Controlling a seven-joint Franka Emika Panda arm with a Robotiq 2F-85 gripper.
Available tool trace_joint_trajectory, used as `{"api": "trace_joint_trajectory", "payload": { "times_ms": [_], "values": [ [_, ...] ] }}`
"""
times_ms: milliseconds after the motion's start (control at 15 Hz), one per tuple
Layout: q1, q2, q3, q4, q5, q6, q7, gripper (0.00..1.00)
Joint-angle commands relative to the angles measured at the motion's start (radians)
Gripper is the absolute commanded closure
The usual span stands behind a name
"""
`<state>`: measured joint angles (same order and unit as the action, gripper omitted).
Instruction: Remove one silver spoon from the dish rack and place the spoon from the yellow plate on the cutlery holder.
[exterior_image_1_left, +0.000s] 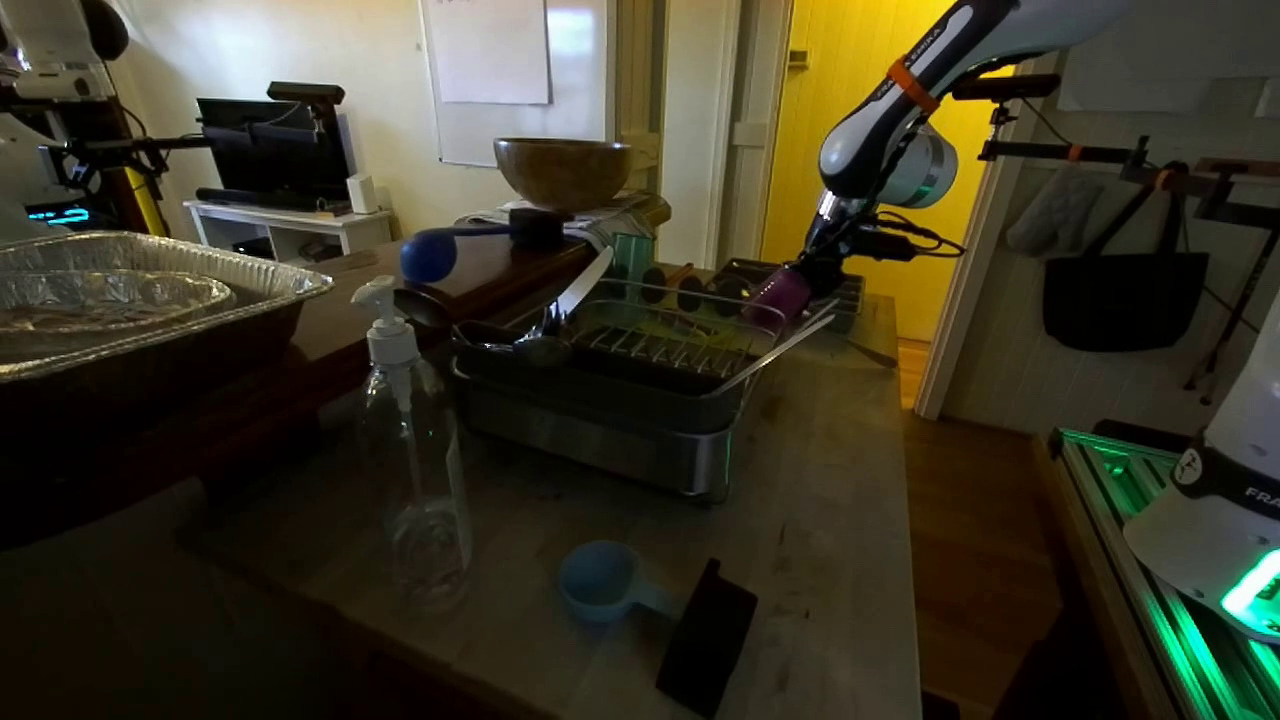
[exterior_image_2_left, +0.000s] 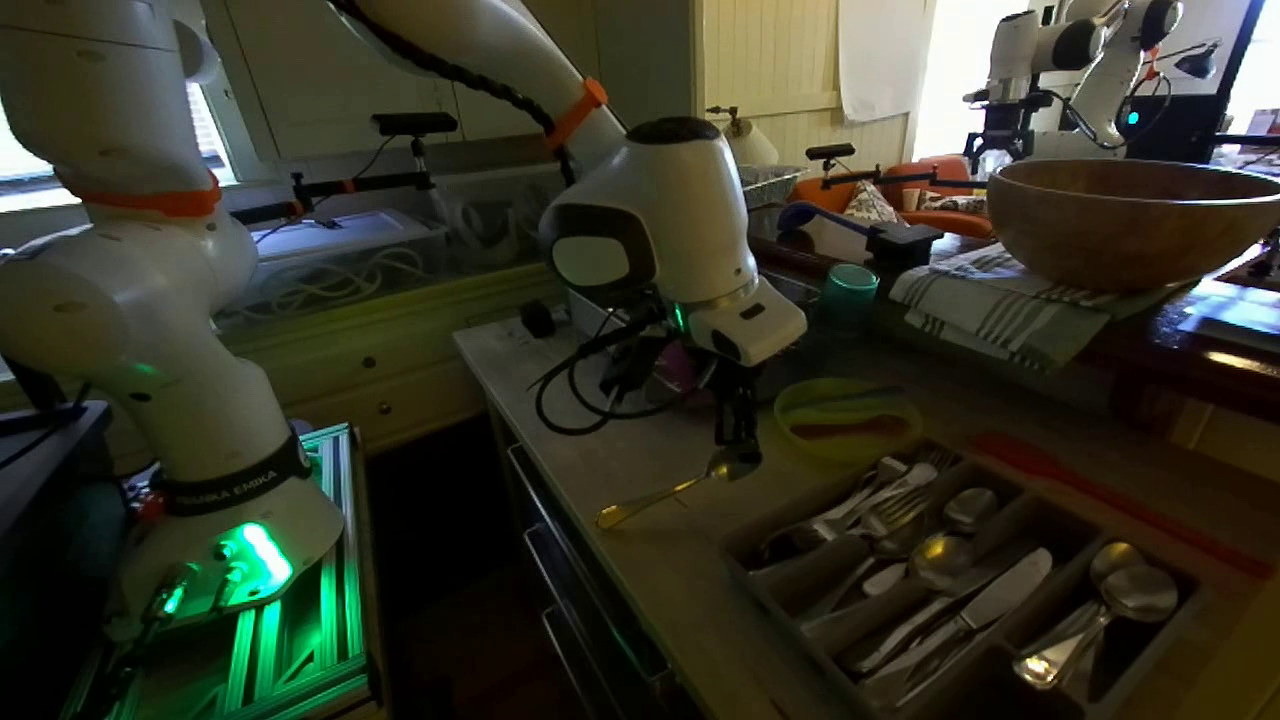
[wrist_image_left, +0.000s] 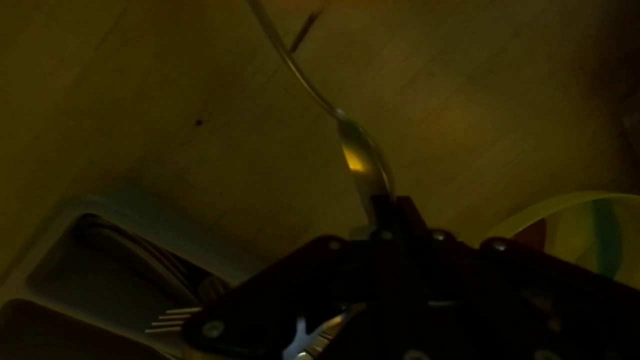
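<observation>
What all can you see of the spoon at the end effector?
The spoon looks like shiny metal, with yellowish glints, a rounded bowl and a slim handle widening toward its end. The end effector is closed on the bowl's edge, and the handle slants out toward the edge of the counter. Contact with the counter is unclear.

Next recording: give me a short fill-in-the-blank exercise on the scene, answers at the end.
The claw pinches a ____.
The large bowl on the striped towel is made of ____.
The long utensil beside the cutlery tray is ____.
The scoop near the pump bottle is ____.

Missing words: spoon; wood; red; blue.
</observation>
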<state>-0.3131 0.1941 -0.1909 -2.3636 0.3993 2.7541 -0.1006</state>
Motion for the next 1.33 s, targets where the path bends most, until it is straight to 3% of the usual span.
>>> {"api": "trace_joint_trajectory", "payload": {
  "times_ms": [0,533,667,733,1267],
  "values": [
    [-0.01,0.075,0.019,0.036,0.051,0.045,-0.017,0.99],
    [-0.031,0.162,0.03,0.109,0.038,0.046,0.012,0.99],
    [-0.036,0.172,0.033,0.124,0.036,0.046,0.015,0.71],
    [-0.039,0.178,0.033,0.129,0.035,0.045,0.017,0.62],
    [-0.085,0.163,0.087,0.177,0.086,0.034,-0.013,0.03]
  ]
}}
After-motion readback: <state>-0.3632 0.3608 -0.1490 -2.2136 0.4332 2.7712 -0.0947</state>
